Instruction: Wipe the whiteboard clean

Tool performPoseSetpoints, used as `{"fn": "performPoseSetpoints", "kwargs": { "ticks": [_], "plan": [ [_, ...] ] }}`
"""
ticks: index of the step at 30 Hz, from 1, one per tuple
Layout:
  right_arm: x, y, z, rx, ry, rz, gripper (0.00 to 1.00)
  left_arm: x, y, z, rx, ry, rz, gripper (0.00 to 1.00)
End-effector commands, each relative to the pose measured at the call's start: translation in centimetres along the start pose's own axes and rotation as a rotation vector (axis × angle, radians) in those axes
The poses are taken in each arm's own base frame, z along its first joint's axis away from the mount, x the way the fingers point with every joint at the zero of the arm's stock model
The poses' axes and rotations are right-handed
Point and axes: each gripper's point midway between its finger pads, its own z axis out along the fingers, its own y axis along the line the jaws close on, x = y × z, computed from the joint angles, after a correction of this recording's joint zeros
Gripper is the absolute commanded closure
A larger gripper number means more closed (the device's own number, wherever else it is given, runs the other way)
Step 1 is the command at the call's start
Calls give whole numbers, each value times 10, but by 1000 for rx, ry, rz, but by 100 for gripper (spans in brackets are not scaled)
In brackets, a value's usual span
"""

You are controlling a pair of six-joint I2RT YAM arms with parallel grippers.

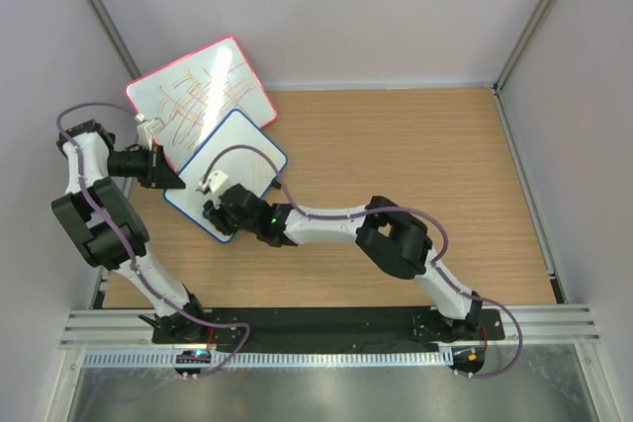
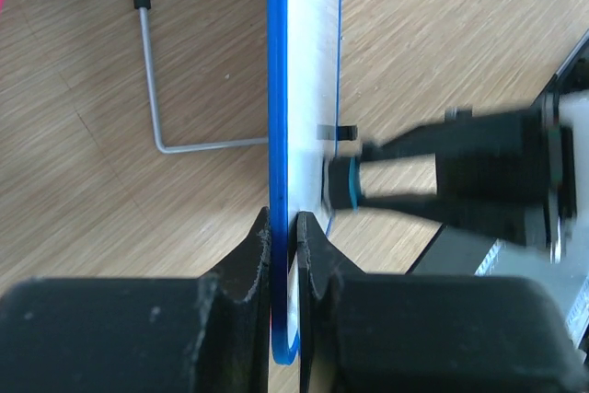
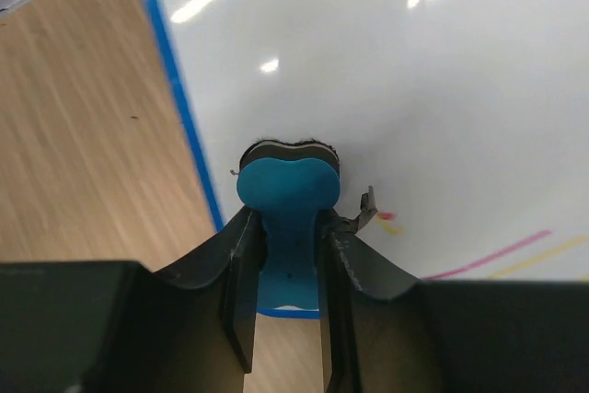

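Your left end effector (image 2: 283,227) is clamped on the whiteboard (image 1: 242,145). Its jaws are nearly together, with only the thin blue frame edge between them. In the left wrist view you see the board edge-on, running straight up from the fingers (image 2: 248,264), with wood counter (image 2: 83,209) on both sides of it.

Your right end effector (image 3: 288,223) grips a blue eraser (image 3: 287,181), one finger on each flat side and the jaws only partly apart. The eraser's dark pad touches the white surface, close to the blue frame on that side. Just beside the pad, toward the lower right of the right wrist view, you can see pink and yellow marks (image 3: 497,260) on the board.

From the top camera, the whiteboard sits at the left rear of the counter, between your two end effectors. It overlaps the lower edge of the scribbled red board (image 1: 198,96) behind it. A bent grey rod (image 2: 156,89) shows beside the whiteboard; you cannot tell what it belongs to.
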Motion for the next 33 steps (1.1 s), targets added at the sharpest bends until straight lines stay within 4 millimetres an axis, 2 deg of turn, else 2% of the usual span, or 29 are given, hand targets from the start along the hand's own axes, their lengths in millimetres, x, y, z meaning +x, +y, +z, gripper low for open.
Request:
{"fn": "performPoseSetpoints", "kwargs": {
  "ticks": [1,6,8,10,11,12,13,17,18,20,21,25,28,32,33],
  "plan": [
    [-24,-69,-14,136,-40,65,99,-3,-2,-8,-44,38,129,100],
    [-14,-111,-16,184,-8,90,99,-3,-2,-9,-41,40,119,100],
    [-9,-137,-17,230,6,98,99,-3,-2,-9,-40,39,119,100],
    [-2,-151,-13,248,18,110,99,-4,-3,-9,-43,39,127,100],
    [-5,-159,-11,261,13,114,99,-4,-3,-9,-45,40,125,100],
    [-3,-160,-10,264,19,109,99,-5,-3,-9,-45,40,124,100],
    [0,-158,-9,254,36,103,99,-5,-3,-9,-45,40,124,100],
    [-7,-125,-7,214,13,56,99,-4,-3,-7,-39,42,120,100],
    [-9,-102,-5,184,1,27,99,-5,-3,-6,-37,42,120,100],
    [-12,-80,-5,154,-18,-23,99,-5,-3,-5,-34,43,119,100],
    [-14,-55,-4,116,-35,-45,99,-5,-3,-5,-35,42,121,100],
    [-13,-15,5,35,-35,-93,99,-5,-4,-5,-35,40,118,100],
    [-15,-7,13,25,-33,-91,99,-5,-4,-6,-37,38,118,100],
    [-14,-30,13,90,-25,-69,99,-4,-5,-6,-39,41,124,100],
    [-20,-36,9,111,-37,-54,99,-4,-6,-6,-39,43,126,100]
  ]
}}
